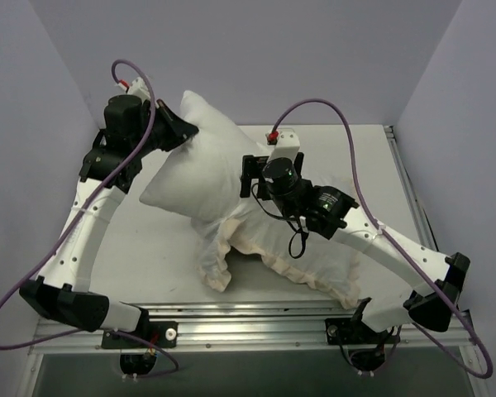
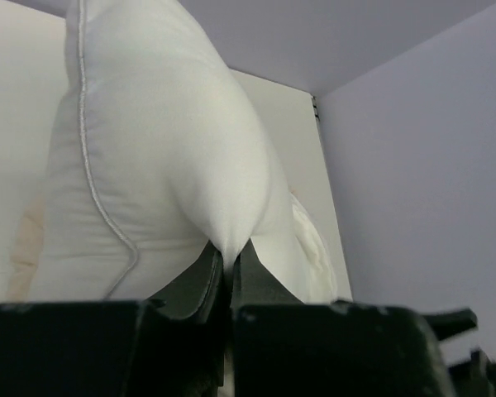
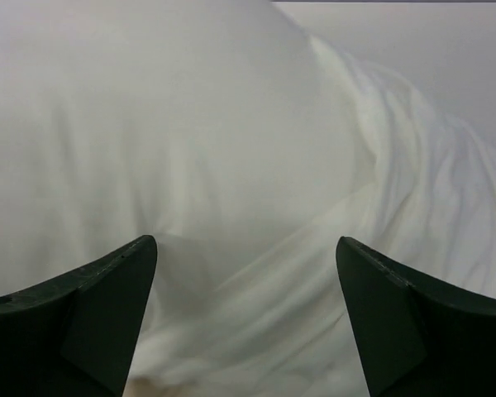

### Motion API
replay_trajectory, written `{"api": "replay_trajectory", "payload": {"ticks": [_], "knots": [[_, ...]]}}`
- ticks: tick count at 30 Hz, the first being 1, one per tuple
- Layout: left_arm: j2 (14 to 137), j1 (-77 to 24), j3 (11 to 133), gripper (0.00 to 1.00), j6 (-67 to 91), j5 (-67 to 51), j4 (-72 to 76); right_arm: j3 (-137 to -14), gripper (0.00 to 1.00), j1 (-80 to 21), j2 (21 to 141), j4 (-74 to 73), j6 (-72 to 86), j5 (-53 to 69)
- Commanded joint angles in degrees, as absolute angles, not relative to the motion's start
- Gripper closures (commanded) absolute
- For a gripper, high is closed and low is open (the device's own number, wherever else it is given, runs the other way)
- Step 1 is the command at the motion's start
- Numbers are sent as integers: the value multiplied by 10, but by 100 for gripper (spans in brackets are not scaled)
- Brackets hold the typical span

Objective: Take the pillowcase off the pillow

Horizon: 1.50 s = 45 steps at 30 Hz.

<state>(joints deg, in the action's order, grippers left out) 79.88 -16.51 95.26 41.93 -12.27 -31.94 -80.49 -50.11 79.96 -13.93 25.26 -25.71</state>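
The plain white pillow [image 1: 200, 165] lies tilted across the table, its far end drawn out of the pillowcase [image 1: 302, 248]. The pillowcase shows its white face, bunched round the pillow's near end, with the cream ruffled edge [image 1: 218, 266] at the front. My left gripper [image 1: 187, 131] is shut on the pillow's far corner [image 2: 227, 248] and holds it up off the table. My right gripper [image 1: 248, 177] is open and empty above the place where the pillow [image 3: 149, 124] enters the wrinkled pillowcase [image 3: 413, 190]. Its fingertips [image 3: 120, 273] touch no fabric. The grey face is hidden.
The white table [image 1: 132, 248] is closed in by lilac walls [image 1: 446, 74] at the left, back and right. A metal rail [image 1: 248, 318] runs along the near edge between the arm bases. A purple cable [image 1: 347, 141] loops over the right arm.
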Motion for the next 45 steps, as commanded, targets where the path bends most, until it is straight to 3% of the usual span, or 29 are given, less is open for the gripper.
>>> {"api": "replay_trajectory", "payload": {"ticks": [1,8,19,22,25,28,34,37,42,45], "knots": [[817,-183,1030,98,402,-2,-250,-805,15,-574,774,-191,317,-354],[845,-194,1039,98,396,75,-247,-788,15,-671,789,-175,370,-381],[829,-203,1013,98,384,99,-248,-807,23,-682,891,-106,355,-342],[823,-203,1005,98,382,99,-249,-817,37,-682,917,-115,354,-337],[825,-196,1014,98,378,104,-259,-794,74,-672,918,-120,365,-337],[836,-158,1033,98,386,77,-278,-730,100,-639,899,-132,380,-334],[886,-55,1147,98,410,-35,-337,-544,100,-514,796,-141,395,-314],[908,-5,1193,98,425,-96,-362,-459,100,-384,741,-126,379,-248],[909,78,1170,98,453,-195,-348,-387,100,-173,686,-84,347,-123],[890,83,1111,98,460,-237,-321,-403,100,-165,693,-72,328,-106]]}}
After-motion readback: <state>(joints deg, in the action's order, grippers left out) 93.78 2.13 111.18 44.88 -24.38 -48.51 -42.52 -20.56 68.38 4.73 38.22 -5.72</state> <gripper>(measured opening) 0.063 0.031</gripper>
